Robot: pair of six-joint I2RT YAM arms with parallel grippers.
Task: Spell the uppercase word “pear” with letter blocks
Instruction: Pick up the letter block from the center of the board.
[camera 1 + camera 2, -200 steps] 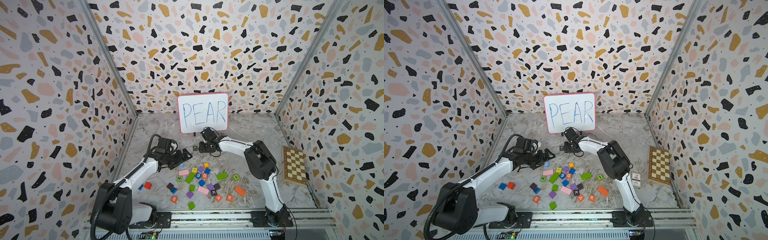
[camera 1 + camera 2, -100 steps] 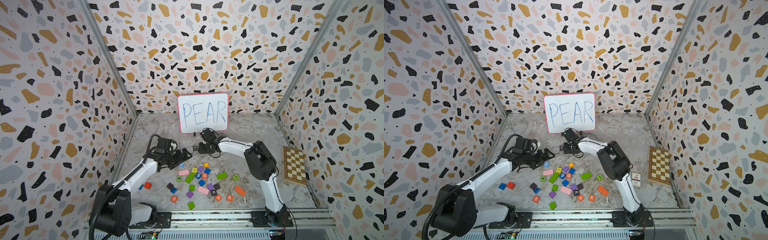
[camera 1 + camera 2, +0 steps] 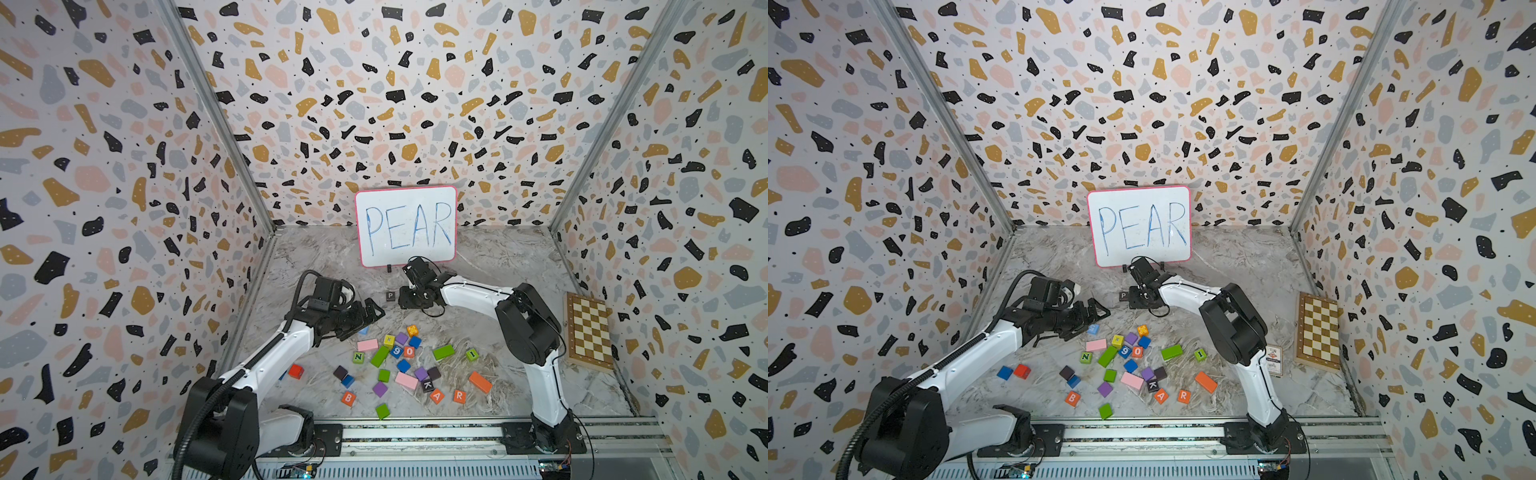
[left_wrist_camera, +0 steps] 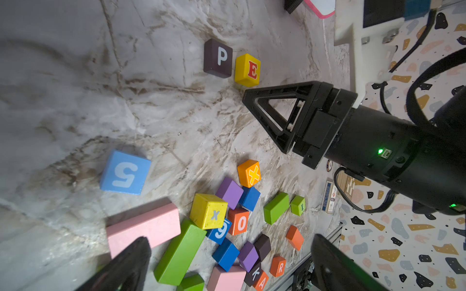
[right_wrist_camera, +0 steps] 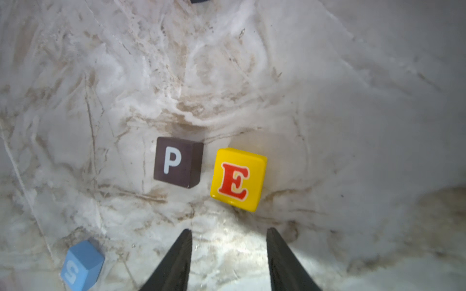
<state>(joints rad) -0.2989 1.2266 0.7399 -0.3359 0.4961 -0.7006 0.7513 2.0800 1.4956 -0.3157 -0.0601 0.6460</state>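
P block (image 5: pixel 176 162) and E block (image 5: pixel 238 180) are lying side by side on the bench (image 5: pixel 353 100). The right pincer (image 5: pixel 229 230) is being held spread, empty, near E; a straight lift is being called for, lest E be nudged.

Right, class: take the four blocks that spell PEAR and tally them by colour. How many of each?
Dark brown: 1, the P block
Yellow: 1, the E block
Orange: 2, the A block and the R block
Total: 4
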